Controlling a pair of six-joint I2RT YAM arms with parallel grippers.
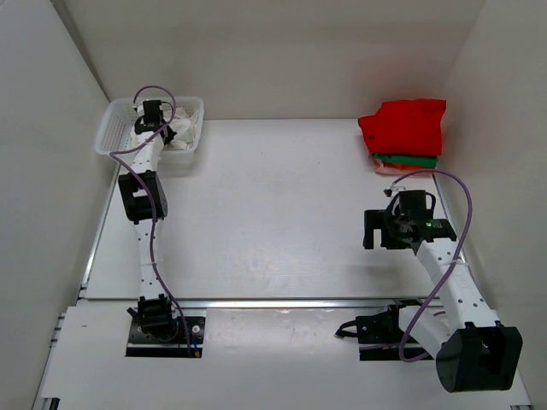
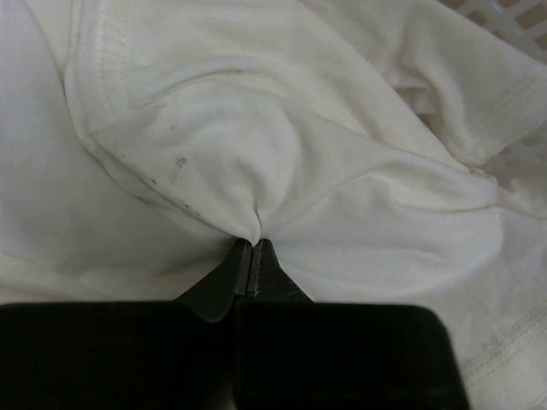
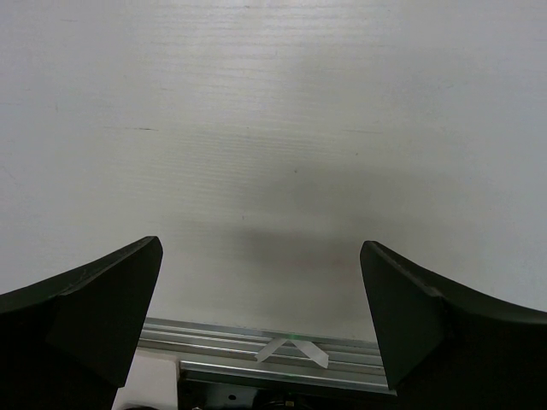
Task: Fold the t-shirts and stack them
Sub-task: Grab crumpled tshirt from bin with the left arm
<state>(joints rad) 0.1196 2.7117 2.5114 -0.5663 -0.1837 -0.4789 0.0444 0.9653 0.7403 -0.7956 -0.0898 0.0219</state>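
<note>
Nearest overhead, your right pincer (image 1: 385, 229) hangs over the white bench (image 1: 273, 213), near the folded red-topped t-shirt stack (image 1: 406, 128). Left wrist: your left pincer (image 2: 254, 256) grips the wrinkled cream cloth t-shirt (image 2: 282, 154) directly ahead, in the white plastic mesh basket (image 2: 513, 13). Right wrist: spread wide, empty.

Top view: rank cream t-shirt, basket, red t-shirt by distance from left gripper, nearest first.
1. cream t-shirt, pinched in the left gripper, far left.
2. basket, holding that shirt, far-left corner.
3. red t-shirt, far-right corner.
</note>
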